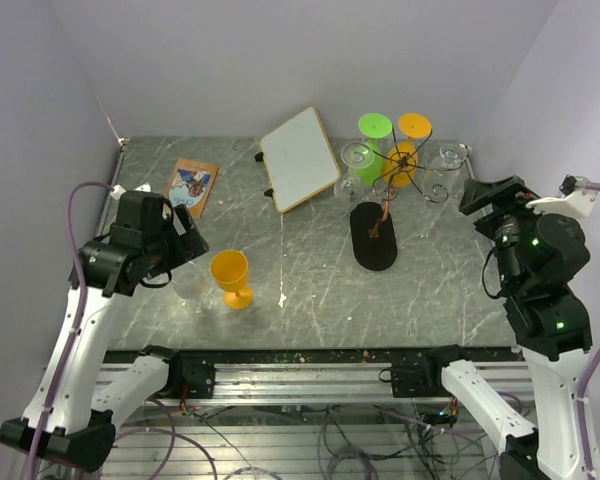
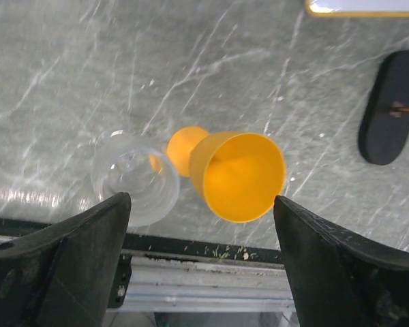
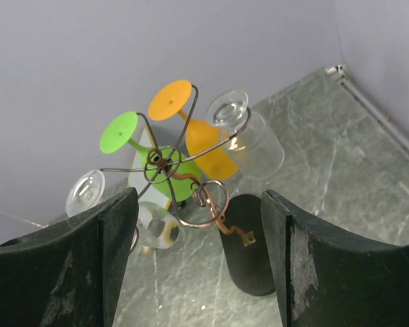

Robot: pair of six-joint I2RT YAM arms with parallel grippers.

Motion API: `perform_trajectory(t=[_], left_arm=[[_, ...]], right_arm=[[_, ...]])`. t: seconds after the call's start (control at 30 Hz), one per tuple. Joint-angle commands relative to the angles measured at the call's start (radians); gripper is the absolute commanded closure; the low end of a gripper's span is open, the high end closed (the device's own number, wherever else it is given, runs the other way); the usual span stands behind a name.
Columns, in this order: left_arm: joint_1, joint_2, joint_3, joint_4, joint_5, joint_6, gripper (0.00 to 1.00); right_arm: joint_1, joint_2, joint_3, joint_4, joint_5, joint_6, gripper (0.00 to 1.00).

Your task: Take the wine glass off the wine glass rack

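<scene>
The wine glass rack (image 1: 392, 186) stands at the back right on its black oval base (image 1: 373, 237). A green glass (image 1: 374, 140), an orange glass (image 1: 410, 148) and two clear glasses (image 1: 355, 165) hang upside down from its copper wire arms. In the right wrist view the rack hub (image 3: 162, 163) is ahead of my open, empty right gripper (image 3: 199, 197), with a clear glass (image 3: 251, 139) hanging nearest. My left gripper (image 2: 201, 204) is open and empty above an upright orange glass (image 2: 238, 176) and a clear glass (image 2: 133, 180) on the table.
A white board with a wooden frame (image 1: 300, 158) lies at the back centre. A small picture book (image 1: 192, 185) lies at the back left. Grey walls close in the table on three sides. A metal rail (image 1: 300, 375) runs along the front edge.
</scene>
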Motion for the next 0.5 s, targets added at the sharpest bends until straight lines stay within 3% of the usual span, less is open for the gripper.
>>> perform_trajectory(t=[0.0, 0.3, 0.47], left_arm=[[0.005, -0.063, 0.064, 0.115, 0.050, 0.079, 0.02], [0.005, -0.156, 0.082, 0.320, 0.209, 0.193, 0.02], [0.005, -0.163, 0.087, 0.343, 0.270, 0.229, 0.02]], right_arm=[[0.000, 0.048, 0.107, -0.034, 0.032, -0.140, 0.28], [0.000, 0.245, 0.267, -0.087, -0.001, -0.157, 0.23], [-0.002, 0.366, 0.319, -0.074, -0.024, -0.135, 0.21]])
